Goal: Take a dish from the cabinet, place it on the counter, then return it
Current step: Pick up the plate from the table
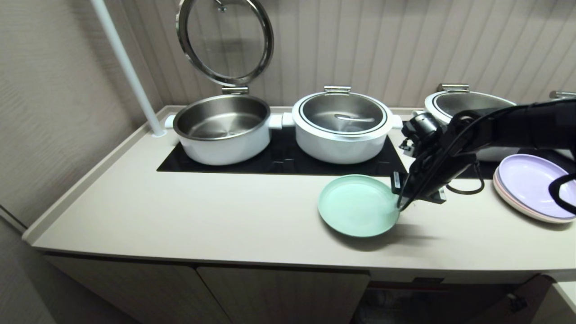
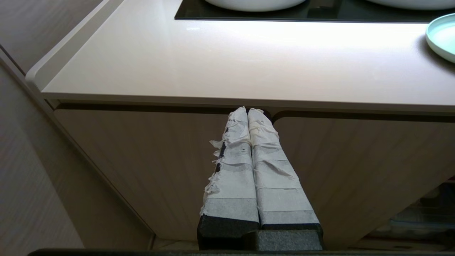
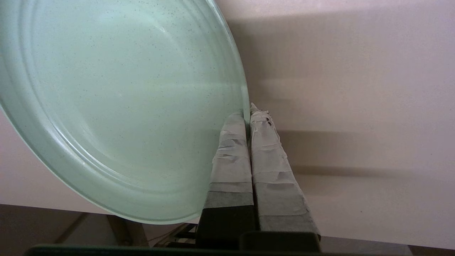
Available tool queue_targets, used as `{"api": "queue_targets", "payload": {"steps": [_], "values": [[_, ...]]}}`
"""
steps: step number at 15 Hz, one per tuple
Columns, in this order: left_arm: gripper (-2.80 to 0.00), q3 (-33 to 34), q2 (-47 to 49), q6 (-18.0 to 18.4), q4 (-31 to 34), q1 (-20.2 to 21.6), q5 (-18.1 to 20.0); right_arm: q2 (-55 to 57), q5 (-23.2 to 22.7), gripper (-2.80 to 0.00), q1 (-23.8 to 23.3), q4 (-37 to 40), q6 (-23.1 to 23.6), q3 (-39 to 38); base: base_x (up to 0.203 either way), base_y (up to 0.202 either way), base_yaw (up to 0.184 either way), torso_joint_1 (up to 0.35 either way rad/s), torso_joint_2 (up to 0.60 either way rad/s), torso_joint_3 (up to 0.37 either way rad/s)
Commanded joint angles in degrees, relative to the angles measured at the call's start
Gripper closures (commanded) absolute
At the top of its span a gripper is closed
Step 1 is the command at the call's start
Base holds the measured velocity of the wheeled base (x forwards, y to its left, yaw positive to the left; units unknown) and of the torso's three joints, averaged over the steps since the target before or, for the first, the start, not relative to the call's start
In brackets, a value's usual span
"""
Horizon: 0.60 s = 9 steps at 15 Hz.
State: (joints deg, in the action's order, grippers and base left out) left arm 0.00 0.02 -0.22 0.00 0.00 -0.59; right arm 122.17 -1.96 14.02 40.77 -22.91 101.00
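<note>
Here, you will find the right gripper [image 1: 399, 206] reaching in from the side of the stacked plates toward the dish [image 1: 358, 205], its black arm sloping down over the counter [image 1: 202, 211] and the tips angled steeply downward. The tape-wrapped fingers [image 3: 265, 142] are pressed together on the dish's rim — one finger inside the lip, one outside it. The dish appears slightly tilted, its gripped edge raised off the worktop and a soft shadow lying beneath that side.

Relative to the dish: the black glass cooktop [image 1: 279, 159] lies just behind it, the closed white pot [image 1: 343, 123] stands behind it on that glass, and the open pot [image 1: 222, 128] with its raised glass lid [image 1: 225, 40] stands farther off on the same panel. The stack of plates [image 1: 531, 186], lilac on top, sits well apart on the arm's side.

The dish is round, shallow, mint green, matte, with fine dark speckles and a low stepped rim. The counter is smooth cream with a raised lip along its edge. The cabinet [image 2: 160, 160] below it shows pale, finely ribbed doors with rounded corners.

The left gripper [image 2: 247, 111] is parked low in front of the cabinet — its taped fingers pressed together with nothing between them, pointing at the seam between two doors.
</note>
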Motion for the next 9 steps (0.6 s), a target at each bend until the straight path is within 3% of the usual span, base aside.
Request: {"api": "queue_targets", "payload": {"steps": [1,4,9], "values": [[0.0,0.0,0.0,0.0,0.0,0.0,0.0,-1.6,-0.1,0.0,-0.2,0.2,-1.0,-1.2,0.0,0.0,0.0,0.0,0.0,0.0],[0.0,0.0,0.0,0.0,0.0,0.0,0.0,-3.2,-0.2,0.0,-0.2,0.1,-4.2,-2.7,0.0,0.0,0.0,0.0,0.0,0.0],[0.0,0.0,0.0,0.0,0.0,0.0,0.0,-6.4,-0.2,0.0,-0.2,-0.3,-4.8,-6.5,0.0,0.0,0.0,0.0,0.0,0.0]]}}
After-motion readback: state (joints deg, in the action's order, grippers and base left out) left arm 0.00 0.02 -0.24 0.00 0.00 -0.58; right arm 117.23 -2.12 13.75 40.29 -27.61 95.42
